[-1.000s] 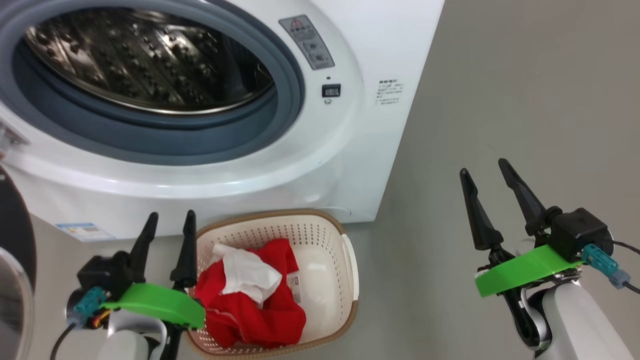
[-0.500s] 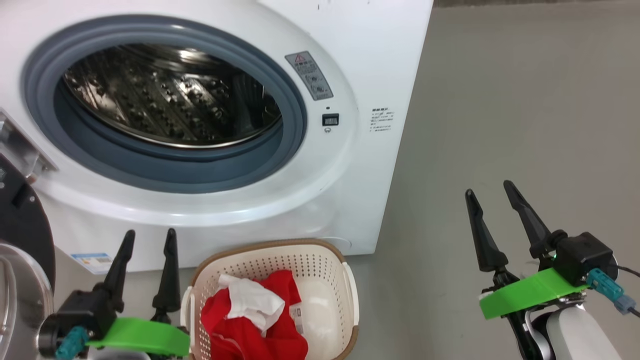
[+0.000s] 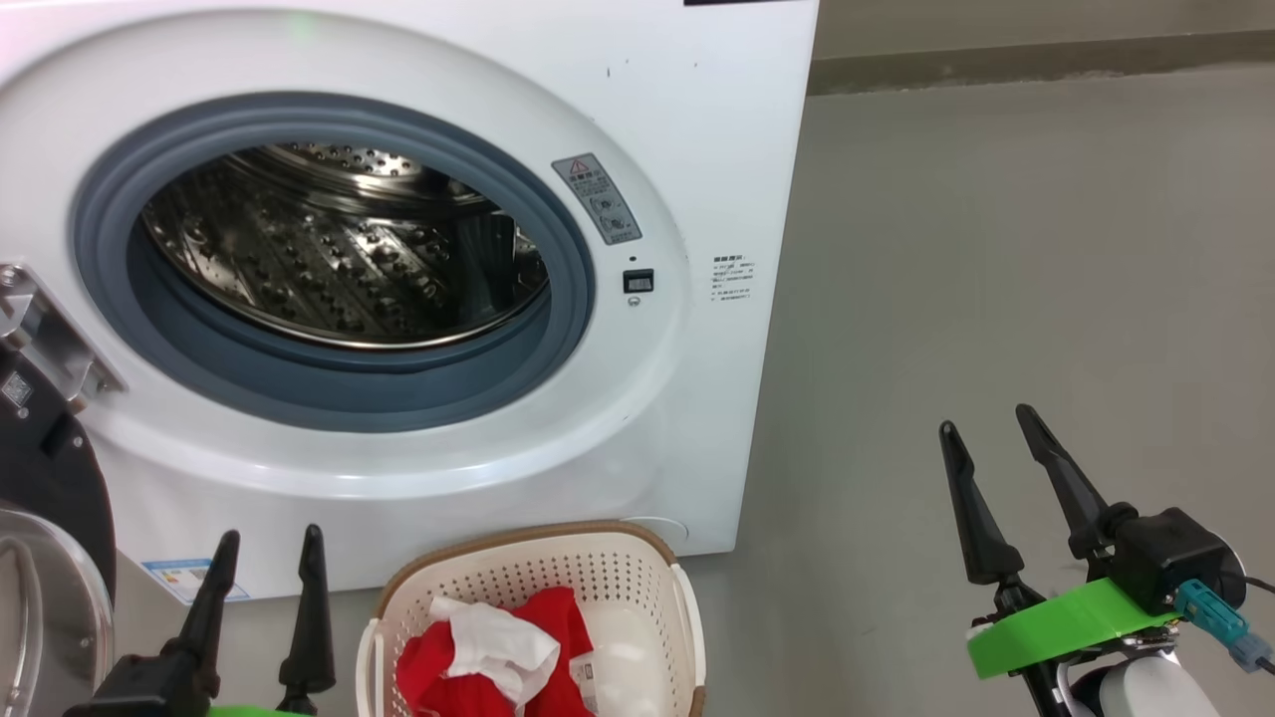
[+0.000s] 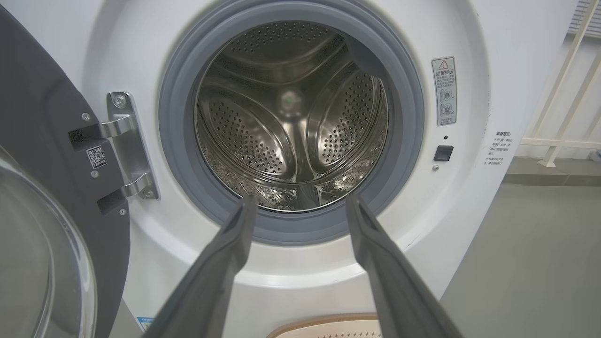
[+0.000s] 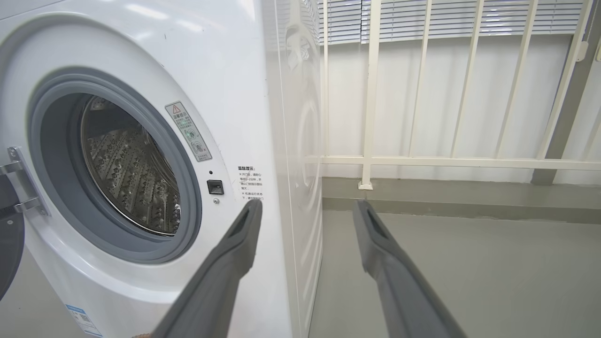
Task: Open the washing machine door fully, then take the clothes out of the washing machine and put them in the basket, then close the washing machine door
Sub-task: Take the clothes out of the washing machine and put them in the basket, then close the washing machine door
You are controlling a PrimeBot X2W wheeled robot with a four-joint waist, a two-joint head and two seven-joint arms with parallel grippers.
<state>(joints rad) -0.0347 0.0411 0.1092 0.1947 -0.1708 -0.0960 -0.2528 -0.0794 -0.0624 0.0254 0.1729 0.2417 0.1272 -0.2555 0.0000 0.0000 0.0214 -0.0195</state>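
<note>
Washing machine door [image 4: 28, 117] is swung wide open on the robot's left, hanging off its steel hinge [image 4: 122, 141]. The drum [image 4: 291, 122] looks empty to me. The red and white clothes [image 3: 478, 657] are piled in the basket [image 3: 558, 568], which sits on the floor right up against the front of the washing machine [image 3: 697, 149]. So I'd say closing the door is the only bit left.

Both hands are spread open and holding nothing. The left hand [image 3: 271, 538] is between the door and the basket, and the right hand [image 3: 986, 420] is well off to the side over bare floor.

What I'd worry about:
- That rim is glossy and the glass bulges out, so a finger pushing on it could just skid off.
- A soft push probably won't click the door into the latch slot [image 3: 638, 281], and it'd bounce back ajar.
- The left hand is parked near the door's swing path, so it could get clipped or nudge the basket.

Writing-wise, I can't see any brand name.
- Grey warning sticker [image 4: 444, 91] has a red triangle and tiny Chinese text I can't read.
- Another small printed block [image 3: 732, 277] is beside the latch.
- QR sticker [image 4: 95, 156] is on the door's inner face.
- Blue-edged label [image 3: 179, 578] is low on the front.
- White tag [image 3: 588, 677] lies in the basket, too small to read.
</note>
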